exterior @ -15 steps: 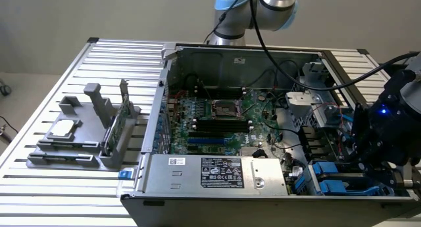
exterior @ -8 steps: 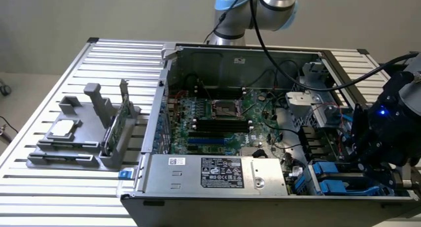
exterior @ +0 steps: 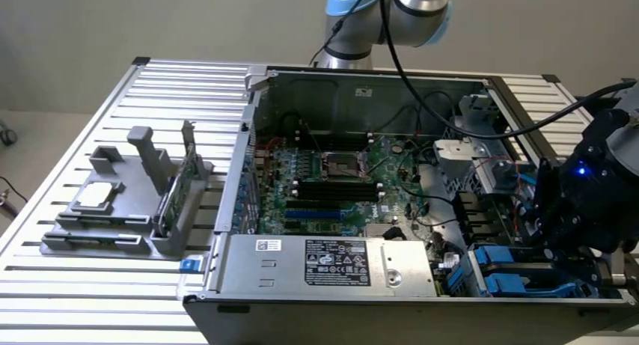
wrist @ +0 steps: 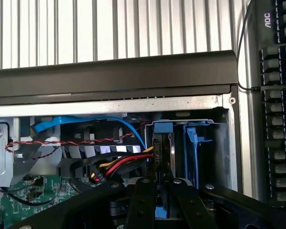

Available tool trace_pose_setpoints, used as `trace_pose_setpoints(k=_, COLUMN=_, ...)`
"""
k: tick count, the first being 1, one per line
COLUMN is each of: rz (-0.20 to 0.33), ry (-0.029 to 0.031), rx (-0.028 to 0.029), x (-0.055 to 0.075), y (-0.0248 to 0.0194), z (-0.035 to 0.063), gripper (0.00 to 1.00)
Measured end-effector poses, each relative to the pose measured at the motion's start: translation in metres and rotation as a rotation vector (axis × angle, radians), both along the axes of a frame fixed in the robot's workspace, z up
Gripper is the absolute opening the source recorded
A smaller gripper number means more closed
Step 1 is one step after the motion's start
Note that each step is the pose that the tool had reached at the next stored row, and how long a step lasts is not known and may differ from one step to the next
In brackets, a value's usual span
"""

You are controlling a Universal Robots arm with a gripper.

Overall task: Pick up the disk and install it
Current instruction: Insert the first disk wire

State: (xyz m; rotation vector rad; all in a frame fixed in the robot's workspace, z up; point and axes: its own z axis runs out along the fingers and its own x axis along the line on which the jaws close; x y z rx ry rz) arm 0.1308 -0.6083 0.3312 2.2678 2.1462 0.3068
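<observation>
My black gripper (exterior: 571,257) hangs over the drive bay at the exterior view's right, near the front corner of the open computer case (exterior: 250,120). In the wrist view its two fingers (wrist: 142,200) stand close together, and the gripper (wrist: 161,185) is shut on the disk (wrist: 162,152). The disk is seen edge-on as a dark slab with a blue carrier at its end. It stands upright inside the grey metal bay (wrist: 221,143), beside a second blue carrier (wrist: 193,143).
Red, yellow and black cables (wrist: 119,164) and a blue cable (wrist: 109,120) run right beside the bay. The motherboard (exterior: 330,176) and the power supply (exterior: 330,263) lie inside the case. A grey fixture (exterior: 120,210) holds a green card (exterior: 182,184). A keyboard (wrist: 276,95) lies outside the case.
</observation>
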Motion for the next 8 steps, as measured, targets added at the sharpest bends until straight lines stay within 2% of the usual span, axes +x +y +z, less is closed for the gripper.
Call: trace_pose_setpoints(k=8, rz=-0.001, ry=-0.0004, rx=-0.0001, x=0.0004, y=0.0001, z=-0.0022, gripper=0.16)
